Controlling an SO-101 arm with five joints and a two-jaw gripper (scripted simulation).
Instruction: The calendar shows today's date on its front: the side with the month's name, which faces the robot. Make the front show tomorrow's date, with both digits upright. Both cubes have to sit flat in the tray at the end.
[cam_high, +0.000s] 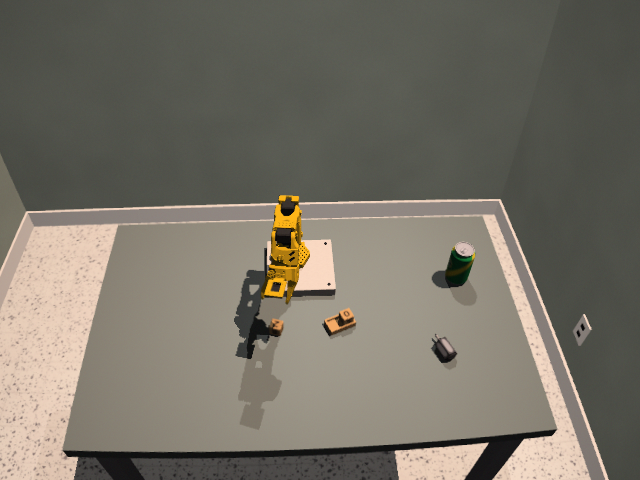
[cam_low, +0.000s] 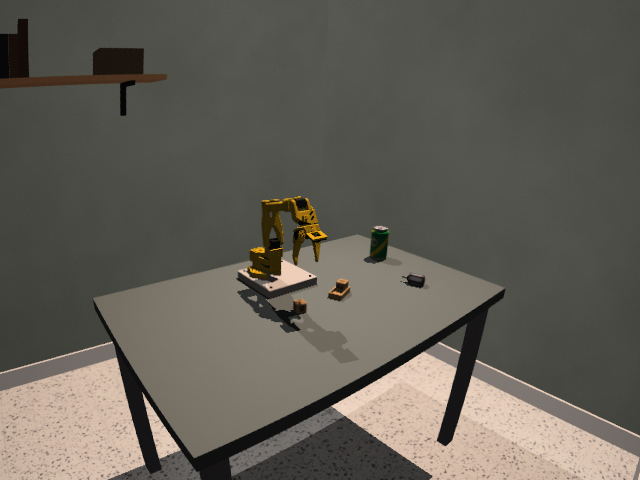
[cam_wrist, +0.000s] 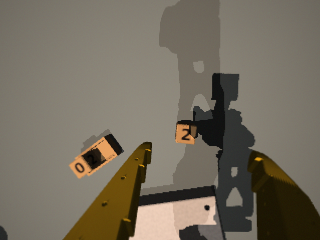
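Claw (cam_high: 276, 299) (cam_low: 307, 262) (cam_wrist: 201, 150) was partly open, empty, above tabletop (cam_high: 392, 392) (cam_low: 206, 372) (cam_wrist: 75, 60). Step judged: fetching loose cube (cam_high: 276, 327) (cam_low: 299, 306) (cam_wrist: 185, 134). Next move needed alignment, then descent around it.

Orange tray (cam_high: 333, 328) (cam_low: 337, 296) (cam_wrist: 107, 151) with "0"-topped cube (cam_high: 346, 315) (cam_low: 342, 284) (cam_wrist: 79, 168) inside, "2"-topped cube (cam_high: 276, 327) (cam_low: 299, 306) (cam_wrist: 185, 134) apart on the table.

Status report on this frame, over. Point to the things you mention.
Gripper (cam_high: 275, 299) (cam_low: 307, 262) (cam_wrist: 201, 151) open, empty, above table. One cube (cam_high: 276, 327) (cam_low: 299, 306) (cam_wrist: 185, 134) outside tray (cam_high: 333, 325) (cam_low: 337, 295) (cam_wrist: 109, 148), the other inside. No obstruction visible between gripper and loose cube.
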